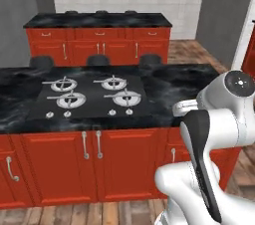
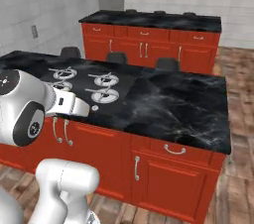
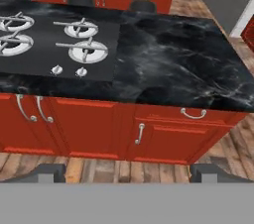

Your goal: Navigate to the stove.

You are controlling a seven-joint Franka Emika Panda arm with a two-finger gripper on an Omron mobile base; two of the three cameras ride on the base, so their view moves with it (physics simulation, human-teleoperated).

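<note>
**Stove lies ahead and left of the gripper**

Gripper (image 3: 127, 174): two dark fingertips (image 3: 47, 172) rise at the bottom corners of the hand view, set wide apart with nothing between them.

Beyond the fingertips, the hand view shows red cabinet doors (image 3: 89, 124) in the lower half of the frame and a black marble countertop (image 3: 178, 64) above them. The stove (image 3: 54, 44) is set into that countertop at the upper left of the frame, its left burners cut by the edge. Judged from this offset, the base needs to shift leftward to centre on the stove.

The left base view shows the whole stove (image 1: 88, 95) at centre left, four burners and the front knobs. The right base view places the stove (image 2: 92, 85) at middle left, partly behind the arm, and shows the countertop's bare right half.
</note>
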